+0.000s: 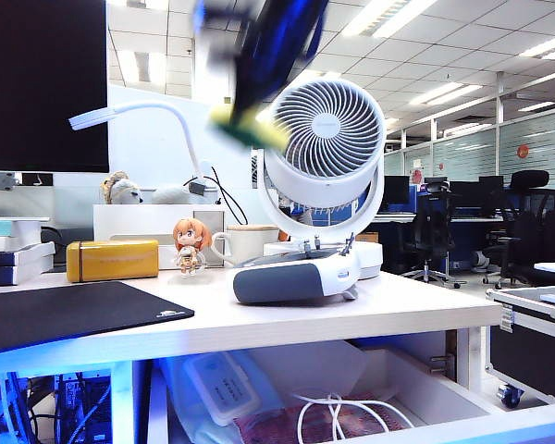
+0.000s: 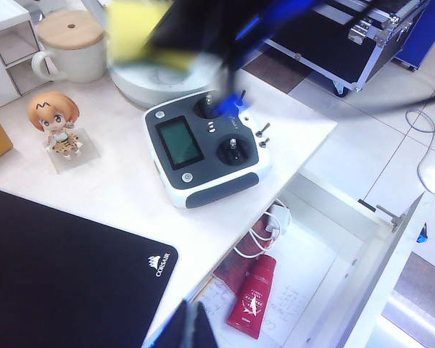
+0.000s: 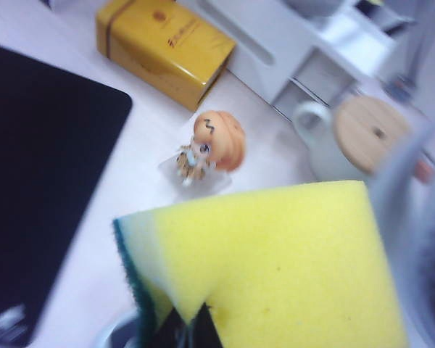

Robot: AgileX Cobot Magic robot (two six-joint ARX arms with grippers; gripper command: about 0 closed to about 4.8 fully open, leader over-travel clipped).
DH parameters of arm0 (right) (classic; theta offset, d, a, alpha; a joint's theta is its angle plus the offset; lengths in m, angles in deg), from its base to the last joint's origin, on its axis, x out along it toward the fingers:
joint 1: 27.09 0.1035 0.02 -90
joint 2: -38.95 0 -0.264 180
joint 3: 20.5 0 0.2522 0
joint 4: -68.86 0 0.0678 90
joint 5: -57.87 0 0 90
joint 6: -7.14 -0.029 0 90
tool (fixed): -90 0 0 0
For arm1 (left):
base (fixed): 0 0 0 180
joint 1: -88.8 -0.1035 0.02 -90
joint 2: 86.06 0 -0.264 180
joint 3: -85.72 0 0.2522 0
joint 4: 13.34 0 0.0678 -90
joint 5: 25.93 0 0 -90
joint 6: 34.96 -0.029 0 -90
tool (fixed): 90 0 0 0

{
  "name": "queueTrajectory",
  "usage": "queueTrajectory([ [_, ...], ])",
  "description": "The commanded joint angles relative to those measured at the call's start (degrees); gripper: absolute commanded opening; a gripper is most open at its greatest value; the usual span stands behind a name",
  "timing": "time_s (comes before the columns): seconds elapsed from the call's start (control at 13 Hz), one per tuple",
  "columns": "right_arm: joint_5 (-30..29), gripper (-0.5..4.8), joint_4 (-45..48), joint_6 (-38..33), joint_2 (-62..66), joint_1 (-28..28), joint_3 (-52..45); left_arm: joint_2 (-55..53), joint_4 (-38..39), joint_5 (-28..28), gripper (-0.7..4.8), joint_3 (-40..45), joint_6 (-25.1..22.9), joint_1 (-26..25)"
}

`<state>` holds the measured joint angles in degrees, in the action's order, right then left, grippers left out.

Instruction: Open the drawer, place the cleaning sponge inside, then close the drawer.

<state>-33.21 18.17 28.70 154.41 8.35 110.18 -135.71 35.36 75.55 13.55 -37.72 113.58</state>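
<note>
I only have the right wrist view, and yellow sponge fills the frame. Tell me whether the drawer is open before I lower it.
Observer: Open. The left wrist view shows the drawer standing out below the desk edge.
Operator: Report what is inside.
Observer: A red tube and a white cable lie at the desk side; there is also paper, a red patterned cloth and a white package.
Operator: Place both grippers.
Observer: The right gripper, shut on the cleaning sponge, is high above the desk in front of the fan. The left gripper hangs shut beside the mouse pad, near the drawer.
</note>
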Motion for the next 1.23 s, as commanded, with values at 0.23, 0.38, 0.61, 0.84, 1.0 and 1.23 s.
queueTrajectory([
  [0.23, -0.13, -0.01, -22.97, -7.04, -13.86, -0.22, 0.44, 0.11, -1.29, 0.35, -0.05, -0.31, 0.11, 0.07],
  [0.38, -0.11, -0.01, -29.94, -7.04, -16.57, -0.39, 0.44, 0.11, -1.25, 0.33, -0.05, -0.31, -0.48, 0.07],
  [0.61, -0.13, -0.01, -40.26, -8.46, -17.64, -1.11, 0.37, 0.11, -1.25, 0.33, -0.05, -0.31, -1.57, 0.04],
  [0.84, -0.26, -0.01, -41.00, -8.46, -17.62, -1.77, -4.50, 0.11, -1.33, 0.33, -0.05, -0.31, -1.75, 0.04],
  [1.0, -3.06, -0.01, -36.06, -8.09, -17.62, -3.76, -16.41, 0.11, -1.42, 0.35, -0.05, -0.31, -1.75, 0.07],
  [1.23, -9.88, -0.01, -25.66, -8.13, -17.62, -6.23, -28.83, 0.11, -1.42, 0.33, -0.05, -0.31, -1.75, 0.07],
])
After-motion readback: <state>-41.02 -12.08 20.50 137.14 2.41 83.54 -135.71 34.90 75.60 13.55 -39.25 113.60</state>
